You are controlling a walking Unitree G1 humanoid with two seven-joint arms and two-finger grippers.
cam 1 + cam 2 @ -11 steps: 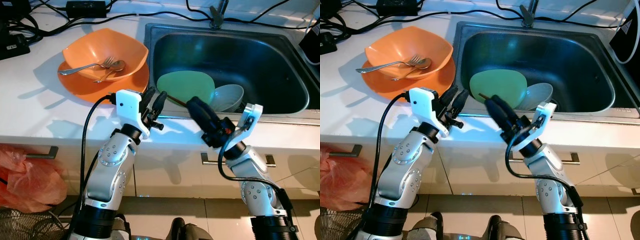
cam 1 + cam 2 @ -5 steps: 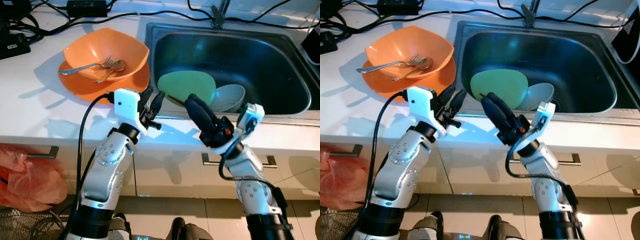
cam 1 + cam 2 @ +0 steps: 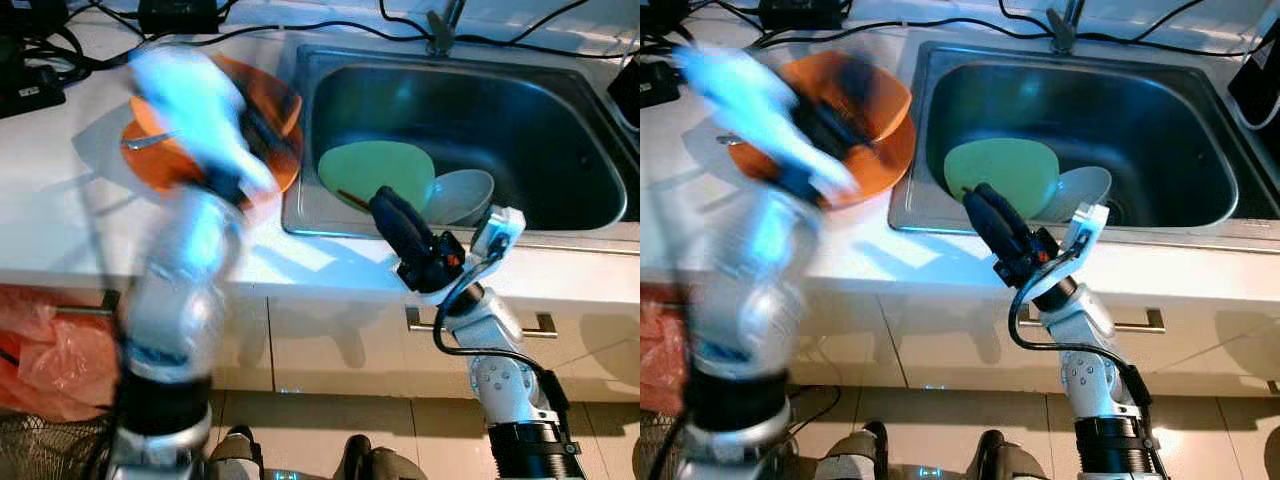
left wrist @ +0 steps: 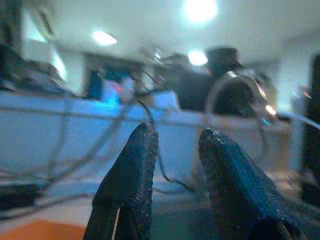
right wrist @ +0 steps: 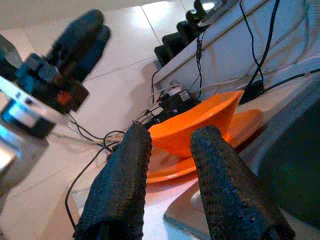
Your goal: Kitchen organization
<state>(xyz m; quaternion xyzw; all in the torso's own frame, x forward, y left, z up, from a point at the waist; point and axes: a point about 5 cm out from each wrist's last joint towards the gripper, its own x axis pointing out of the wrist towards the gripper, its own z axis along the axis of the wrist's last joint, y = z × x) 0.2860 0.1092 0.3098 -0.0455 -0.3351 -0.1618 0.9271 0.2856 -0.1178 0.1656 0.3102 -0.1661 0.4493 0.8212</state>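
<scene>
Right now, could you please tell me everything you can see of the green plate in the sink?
The green plate is pale green, smooth and matte, with rounded corners. It leans tilted in the steel sink, at the near left part of the basin, its face turned up. A thin dark stick-like utensil lies across its lower left edge. A white bowl sits right beside it on the right, and seems to touch it. It looks whole and unbroken.

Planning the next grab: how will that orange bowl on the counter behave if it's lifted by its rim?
The orange bowl looks like thin, rigid plastic, so probably light. It sits on an orange plate, where it may slide. Its smooth, flaring wall could slip between the fingers.
</scene>
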